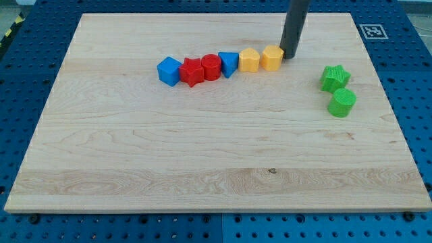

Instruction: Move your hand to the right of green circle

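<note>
The green circle [342, 102] is a round green block at the view's right, just below a green star [334, 77], and the two touch or nearly touch. My tip [290, 54] stands on the board at the view's upper middle, right against the right side of a yellow block [272, 58]. The tip is up and to the left of the green circle, well apart from it.
A row of blocks runs left from the tip: yellow block, yellow block [249, 60], blue triangle-like block [229, 63], red cylinder [211, 67], red star [192, 71], blue cube [169, 71]. The wooden board [216, 182] lies on a blue perforated table.
</note>
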`<action>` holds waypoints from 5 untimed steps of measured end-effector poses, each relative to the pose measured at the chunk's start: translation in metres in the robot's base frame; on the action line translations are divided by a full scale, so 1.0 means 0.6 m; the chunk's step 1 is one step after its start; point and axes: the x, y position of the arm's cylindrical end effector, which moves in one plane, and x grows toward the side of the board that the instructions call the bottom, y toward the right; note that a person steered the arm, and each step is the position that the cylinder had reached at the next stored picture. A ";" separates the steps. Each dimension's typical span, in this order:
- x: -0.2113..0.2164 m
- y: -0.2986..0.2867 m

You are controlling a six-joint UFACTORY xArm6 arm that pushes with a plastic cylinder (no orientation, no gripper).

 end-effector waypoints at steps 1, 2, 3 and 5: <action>0.000 -0.016; -0.017 -0.024; -0.065 -0.025; -0.100 -0.144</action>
